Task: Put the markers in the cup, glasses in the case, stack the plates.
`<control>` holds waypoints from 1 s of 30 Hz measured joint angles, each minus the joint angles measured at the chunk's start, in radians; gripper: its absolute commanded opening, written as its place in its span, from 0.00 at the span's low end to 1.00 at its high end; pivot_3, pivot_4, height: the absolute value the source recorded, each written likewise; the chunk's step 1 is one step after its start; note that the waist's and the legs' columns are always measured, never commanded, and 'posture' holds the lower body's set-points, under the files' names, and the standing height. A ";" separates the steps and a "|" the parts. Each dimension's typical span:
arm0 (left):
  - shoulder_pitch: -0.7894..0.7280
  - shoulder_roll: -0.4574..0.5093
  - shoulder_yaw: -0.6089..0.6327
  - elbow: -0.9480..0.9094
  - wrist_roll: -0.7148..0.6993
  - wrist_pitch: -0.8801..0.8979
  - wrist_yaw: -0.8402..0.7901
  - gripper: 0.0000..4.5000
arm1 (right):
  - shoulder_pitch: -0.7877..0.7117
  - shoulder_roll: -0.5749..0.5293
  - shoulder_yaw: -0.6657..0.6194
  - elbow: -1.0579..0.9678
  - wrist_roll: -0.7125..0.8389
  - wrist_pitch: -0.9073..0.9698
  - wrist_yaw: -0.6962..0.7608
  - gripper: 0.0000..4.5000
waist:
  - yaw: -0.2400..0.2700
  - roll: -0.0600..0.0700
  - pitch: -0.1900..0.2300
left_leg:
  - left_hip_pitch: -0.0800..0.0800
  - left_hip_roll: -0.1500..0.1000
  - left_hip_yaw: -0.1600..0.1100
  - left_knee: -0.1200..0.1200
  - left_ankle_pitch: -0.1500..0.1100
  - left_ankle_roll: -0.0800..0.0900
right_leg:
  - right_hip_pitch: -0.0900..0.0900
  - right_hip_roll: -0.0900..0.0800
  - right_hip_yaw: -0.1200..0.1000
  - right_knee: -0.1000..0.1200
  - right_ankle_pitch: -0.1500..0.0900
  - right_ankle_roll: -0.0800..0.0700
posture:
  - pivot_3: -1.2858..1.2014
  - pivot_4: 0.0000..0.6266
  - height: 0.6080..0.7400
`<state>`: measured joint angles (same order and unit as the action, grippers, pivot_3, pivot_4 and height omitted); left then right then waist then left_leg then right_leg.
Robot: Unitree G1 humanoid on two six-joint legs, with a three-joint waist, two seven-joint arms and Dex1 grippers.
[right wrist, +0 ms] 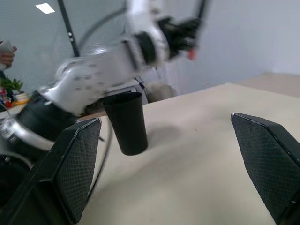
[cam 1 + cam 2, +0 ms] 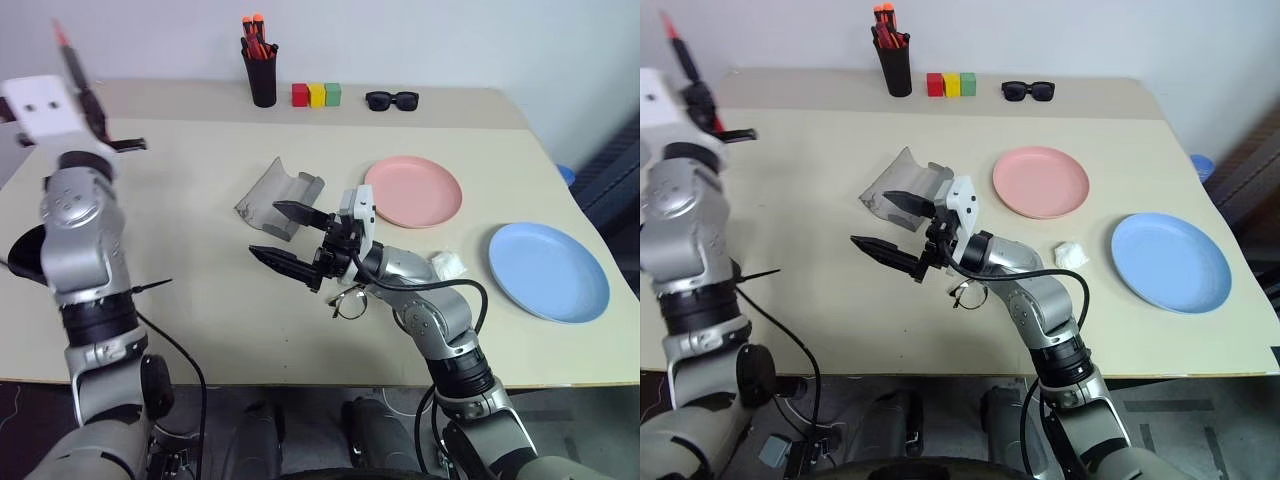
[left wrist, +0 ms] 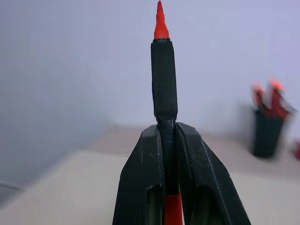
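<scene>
Right gripper (image 2: 282, 233) fingers spread wide, empty; left gripper (image 3: 168, 136) fingers clamp the red marker (image 3: 164, 79).

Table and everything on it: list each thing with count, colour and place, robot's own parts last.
table: one, beige, under everything.
red marker: one, red with black grip, raised in the left gripper.
cup: one, black, standing on the table's left side.
case: one, grey, open, mid-table.
glasses: one, thin dark wire, under the right forearm.
pink plate: one, right of the case.
blue plate: one, near the right edge.
pen holder: one, black, orange-red pens inside, far edge.
blocks: three, red, yellow, green, beside the holder.
sunglasses: one, black, far edge.
white scrap: one, between the plates.
left gripper: shut on the marker.
right gripper: open, above the table.
</scene>
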<state>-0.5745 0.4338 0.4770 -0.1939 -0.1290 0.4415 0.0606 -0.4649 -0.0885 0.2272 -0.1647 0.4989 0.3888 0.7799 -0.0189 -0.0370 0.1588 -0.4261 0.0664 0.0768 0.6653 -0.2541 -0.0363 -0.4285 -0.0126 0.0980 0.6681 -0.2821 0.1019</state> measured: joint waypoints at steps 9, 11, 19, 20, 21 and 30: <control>0.333 -0.094 0.131 -0.349 0.033 0.051 0.093 0.01 | 0.001 0.004 0.034 0.007 0.021 0.034 0.049 1.00 | 0.004 -0.002 -0.001 | 0.001 0.000 -0.001 0.001 0.000 0.000 | 0.002 0.000 -0.001 -0.001 0.000 0.000 | 0.52 0.24 0.87; 0.370 -0.118 0.139 -0.365 0.034 0.050 0.107 0.01 | 0.000 0.004 0.038 0.012 0.026 0.039 0.057 1.00 | 0.003 -0.003 -0.002 | 0.001 0.000 -0.001 0.001 0.000 0.000 | 0.002 0.000 -0.001 -0.001 0.000 -0.001 | 0.52 0.24 0.87; 0.455 -0.165 0.142 -0.375 0.056 -0.011 0.139 0.01 | -0.010 0.007 0.039 0.018 0.027 0.042 0.077 1.00 | 0.000 -0.003 -0.002 | 0.001 0.000 -0.001 0.001 0.000 0.000 | 0.002 0.000 -0.001 -0.001 0.000 -0.001 | 0.52 0.24 0.87; 0.458 -0.167 0.142 -0.374 0.056 -0.019 0.141 0.01 | -0.010 0.007 0.039 0.018 0.027 0.042 0.077 1.00 | 0.000 -0.003 -0.002 | 0.001 0.000 -0.001 0.001 0.000 0.000 | 0.002 0.000 -0.001 -0.001 0.000 -0.001 | 0.52 0.24 0.87; 0.460 -0.176 0.142 -0.373 0.057 -0.030 0.146 0.01 | -0.010 0.010 0.039 0.018 0.027 0.042 0.075 1.00 | 0.000 -0.003 -0.002 | 0.001 0.000 -0.001 0.001 0.000 0.000 | 0.002 0.000 -0.001 -0.001 0.000 -0.001 | 0.52 0.24 0.87; 0.491 -0.222 0.136 -0.358 0.076 -0.070 0.179 0.01 | -0.003 0.021 0.037 0.018 0.033 0.048 0.059 1.00 | 0.000 -0.003 -0.002 | 0.001 0.000 -0.001 0.001 0.000 0.000 | 0.002 0.000 -0.001 -0.001 0.000 -0.001 | 0.52 0.24 0.87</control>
<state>-0.0835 0.2119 0.6134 -0.5514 -0.0532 0.3714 0.2397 -0.4681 -0.0676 0.2646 -0.1468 0.5324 0.4372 0.8392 -0.0194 -0.0397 0.1570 -0.4253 0.0664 0.0760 0.6659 -0.2542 -0.0361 -0.4268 -0.0128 0.0970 0.6670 -0.2820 0.1010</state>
